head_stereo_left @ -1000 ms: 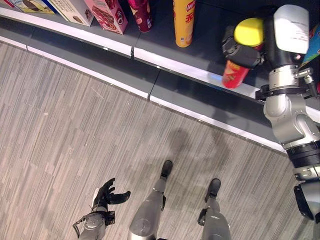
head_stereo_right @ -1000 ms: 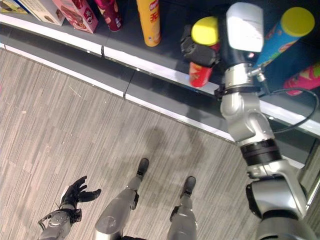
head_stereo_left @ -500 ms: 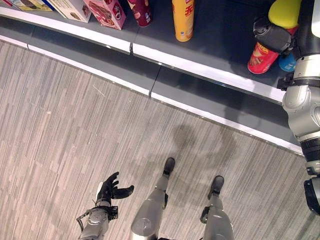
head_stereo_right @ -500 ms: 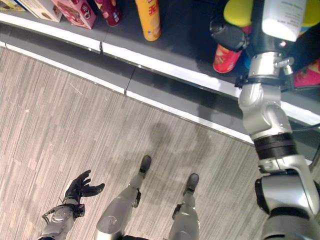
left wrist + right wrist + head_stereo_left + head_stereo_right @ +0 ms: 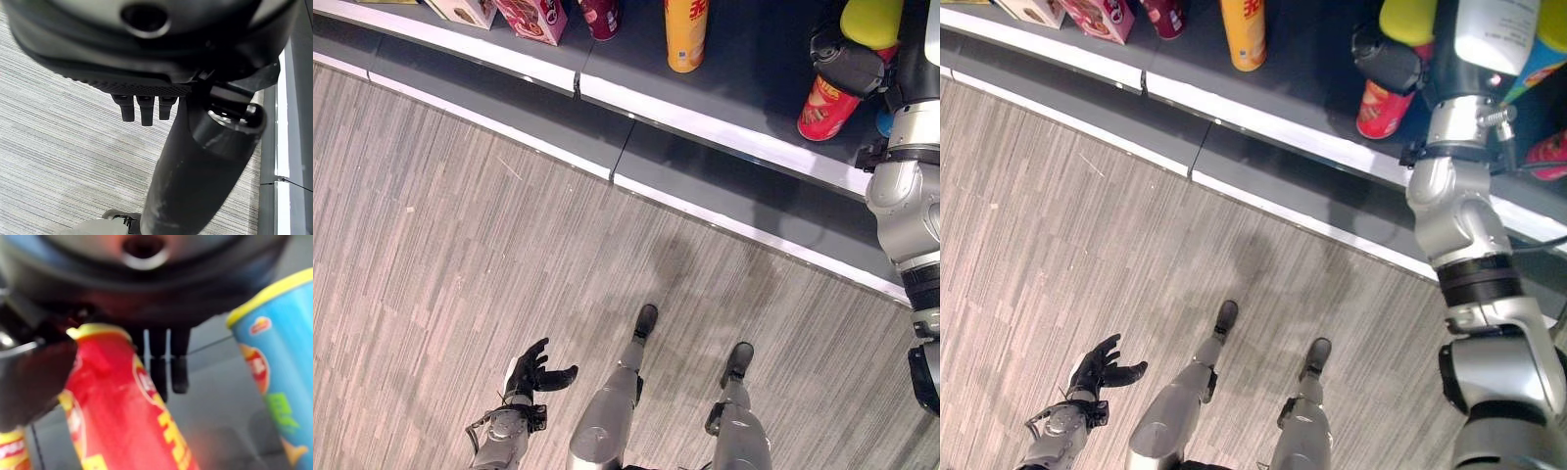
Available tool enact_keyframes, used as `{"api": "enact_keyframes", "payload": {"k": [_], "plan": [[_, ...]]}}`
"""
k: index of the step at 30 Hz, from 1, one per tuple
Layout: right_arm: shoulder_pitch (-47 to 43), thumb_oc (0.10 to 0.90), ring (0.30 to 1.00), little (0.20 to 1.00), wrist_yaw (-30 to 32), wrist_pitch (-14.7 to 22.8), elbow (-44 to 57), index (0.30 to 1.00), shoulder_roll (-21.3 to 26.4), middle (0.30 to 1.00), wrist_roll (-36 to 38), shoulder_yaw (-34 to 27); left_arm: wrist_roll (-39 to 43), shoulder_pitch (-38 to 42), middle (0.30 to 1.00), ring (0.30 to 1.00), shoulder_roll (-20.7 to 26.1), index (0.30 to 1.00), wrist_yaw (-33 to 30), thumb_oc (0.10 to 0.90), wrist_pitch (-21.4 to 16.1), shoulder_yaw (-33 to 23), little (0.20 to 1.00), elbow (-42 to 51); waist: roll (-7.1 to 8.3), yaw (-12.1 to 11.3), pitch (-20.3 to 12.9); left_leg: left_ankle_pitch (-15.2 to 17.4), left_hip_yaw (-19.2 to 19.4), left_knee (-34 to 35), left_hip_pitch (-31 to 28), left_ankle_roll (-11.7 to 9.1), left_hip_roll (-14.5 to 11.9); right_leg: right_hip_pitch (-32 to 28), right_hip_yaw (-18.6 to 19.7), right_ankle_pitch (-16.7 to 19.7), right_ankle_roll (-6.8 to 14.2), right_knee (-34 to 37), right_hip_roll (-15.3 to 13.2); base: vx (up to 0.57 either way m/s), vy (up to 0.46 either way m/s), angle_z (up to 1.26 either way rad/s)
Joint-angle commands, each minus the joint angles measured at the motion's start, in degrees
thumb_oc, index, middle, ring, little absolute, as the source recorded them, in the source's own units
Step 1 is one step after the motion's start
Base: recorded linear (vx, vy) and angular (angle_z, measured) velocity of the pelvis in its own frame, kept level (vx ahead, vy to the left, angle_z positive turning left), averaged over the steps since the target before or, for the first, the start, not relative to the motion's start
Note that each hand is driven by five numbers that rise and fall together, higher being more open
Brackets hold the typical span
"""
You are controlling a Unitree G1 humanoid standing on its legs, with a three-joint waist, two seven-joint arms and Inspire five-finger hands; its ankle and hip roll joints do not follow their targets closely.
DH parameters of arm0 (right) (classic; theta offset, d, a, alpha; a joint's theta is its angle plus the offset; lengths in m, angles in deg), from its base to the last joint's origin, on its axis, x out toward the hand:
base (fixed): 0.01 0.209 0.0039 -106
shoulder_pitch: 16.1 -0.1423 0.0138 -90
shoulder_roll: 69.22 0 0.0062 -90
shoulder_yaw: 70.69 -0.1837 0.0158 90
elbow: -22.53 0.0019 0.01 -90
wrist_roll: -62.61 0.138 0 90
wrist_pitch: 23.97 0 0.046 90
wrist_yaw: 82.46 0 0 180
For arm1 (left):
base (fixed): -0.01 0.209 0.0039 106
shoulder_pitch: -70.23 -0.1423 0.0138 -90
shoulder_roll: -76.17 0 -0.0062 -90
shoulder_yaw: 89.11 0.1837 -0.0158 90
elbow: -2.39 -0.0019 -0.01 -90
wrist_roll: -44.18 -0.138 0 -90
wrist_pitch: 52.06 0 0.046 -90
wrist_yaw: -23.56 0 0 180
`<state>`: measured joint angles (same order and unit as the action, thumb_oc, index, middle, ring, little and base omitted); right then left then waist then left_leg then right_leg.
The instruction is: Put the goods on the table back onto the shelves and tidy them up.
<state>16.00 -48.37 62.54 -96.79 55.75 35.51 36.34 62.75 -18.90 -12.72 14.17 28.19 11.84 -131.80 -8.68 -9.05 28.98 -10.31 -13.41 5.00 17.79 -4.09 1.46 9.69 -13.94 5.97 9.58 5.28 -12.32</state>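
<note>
**Red can held at the shelf by the right robot hand**

Left robot hand (image 5: 530,370): low over the wood-pattern floor (image 5: 440,235), well apart from the shelf, fingers loosely spread and thumb out, holding nothing.

Shelf (image 5: 724,59): a dark deck with a white front edge, running across the top of the head views, with a lower grey ledge in front of it. From left to right it carries a pale box (image 5: 460,10), a pink box (image 5: 530,17), a dark red can (image 5: 599,17) and an upright orange can (image 5: 686,34), the last standing apart from the boxes.

Red can (image 5: 824,103): yellow-lidded and tilted, its base near the front edge of the shelf; whether the base touches the deck cannot be told. The right robot hand (image 5: 850,67) is closed round its upper part, just below the lid; in the right wrist view the thumb lies on one side of the can and the fingers (image 5: 165,367) reach past its far side.

Blue can (image 5: 271,357): yellow-lidded, just beside the red can on its right. Further right on the shelf lies a pink pack (image 5: 1547,155).
</note>
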Motion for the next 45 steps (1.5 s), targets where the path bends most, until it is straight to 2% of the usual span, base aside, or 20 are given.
{"api": "enact_keyframes", "payload": {"k": [1, 17, 31, 32, 33, 34, 35, 45], "plan": [[-10.98, 0.400, 0.300, 0.300, 6.17, 1.52, 1.65, 0.300, 6.25, 0.300, 1.91, 2.26, 1.63, -1.00, 0.900, 0.900, 3.64, 0.900, -2.36, 0.800, -2.05, 2.02, 0.900, -1.39, 1.69, -1.47, -4.16, 6.31, 1.75, -0.52, -0.32, -1.44, -1.12, 3.03, 1.13, -7.51, 1.46, -8.04, -2.52, 0.00, 0.000, 0.00], [-12.71, 0.400, 0.300, 0.300, 7.32, 1.65, -3.41, 0.300, 6.31, 0.300, 4.36, 4.59, 1.88, 0.01, 0.900, 0.900, 3.31, 0.900, -3.01, 0.800, -2.41, 3.44, 0.900, -1.50, 1.34, -2.69, -3.83, 6.11, 1.16, -0.51, 0.86, -1.62, -1.10, 3.15, -0.21, -7.40, 1.81, -7.44, -2.54, 0.01, -0.002, 0.04], [-13.63, 0.400, 0.300, 0.300, 7.58, 1.09, -6.35, 0.300, 6.58, 0.300, 5.19, 5.84, 1.80, 0.70, 0.900, 0.900, 3.06, 0.900, -3.67, 0.800, -2.32, 4.13, 0.900, -1.83, 2.01, -3.06, -3.73, 6.41, 0.92, -0.75, 1.55, -1.52, -0.78, 2.96, -0.64, -7.45, 1.99, -7.20, -2.87, 0.01, 0.000, 0.03], [-13.78, 0.420, 0.331, 0.331, 7.58, 1.14, -6.70, 0.331, 6.59, 0.331, 5.45, 5.93, 1.86, 0.77, 0.900, 0.900, 3.03, 0.900, -3.69, 0.800, -2.35, 4.14, 0.900, -1.90, 2.07, -3.05, -3.76, 6.42, 0.95, -0.74, 1.58, -1.50, -0.75, 2.98, -0.56, -7.38, 2.00, -7.14, -2.89, 0.00, -0.002, 0.06], [-13.81, 0.685, 0.728, 0.728, 7.60, 1.17, -7.09, 0.728, 6.64, 0.728, 5.60, 5.98, 1.94, 0.89, 0.900, 0.900, 3.05, 0.900, -3.73, 0.800, -2.37, 4.09, 0.900, -1.95, 2.08, -3.02, -3.74, 6.41, 0.98, -0.71, 1.56, -1.50, -0.74, 2.97, -0.53, -7.34, 2.01, -7.09, -2.90, 0.00, 0.003, 0.06], [-13.96, 0.756, 0.834, 0.834, 7.58, 1.15, -7.31, 0.834, 6.57, 0.834, 5.69, 6.15, 1.92, 1.03, 0.900, 0.900, 3.04, 0.900, -3.77, 0.800, -2.34, 4.15, 0.900, -1.98, 2.08, -2.98, -3.72, 6.43, 1.08, -0.67, 1.56, -1.51, -0.73, 2.98, -0.49, -7.30, 2.03, -7.02, -2.90, 0.00, 0.005, 0.03], [-14.03, 0.800, 0.900, 0.900, 7.57, 1.12, -7.39, 0.900, 6.52, 0.900, 5.84, 6.27, 1.87, 1.04, 0.900, 0.900, 2.96, 0.900, -3.84, 0.800, -2.27, 4.09, 0.900, -2.03, 2.06, -2.93, -3.70, 6.44, 1.23, -0.67, 1.53, -1.53, -0.72, 2.97, -0.43, -7.22, 2.08, -6.94, -2.95, 0.00, 0.000, 0.00], [-13.71, 0.800, 0.900, 0.900, 7.80, 0.94, -7.44, 0.900, 5.81, 0.900, 6.30, 5.87, 1.76, 1.62, 0.900, 0.900, 2.67, 0.900, -4.35, 0.800, -1.93, 3.80, 0.900, -3.09, 2.09, -2.03, -3.84, 6.67, 1.91, -0.61, 0.97, -1.44, -0.77, 2.94, 0.34, -7.00, 2.13, -6.72, -3.02, 0.00, 0.000, 0.00]]}}
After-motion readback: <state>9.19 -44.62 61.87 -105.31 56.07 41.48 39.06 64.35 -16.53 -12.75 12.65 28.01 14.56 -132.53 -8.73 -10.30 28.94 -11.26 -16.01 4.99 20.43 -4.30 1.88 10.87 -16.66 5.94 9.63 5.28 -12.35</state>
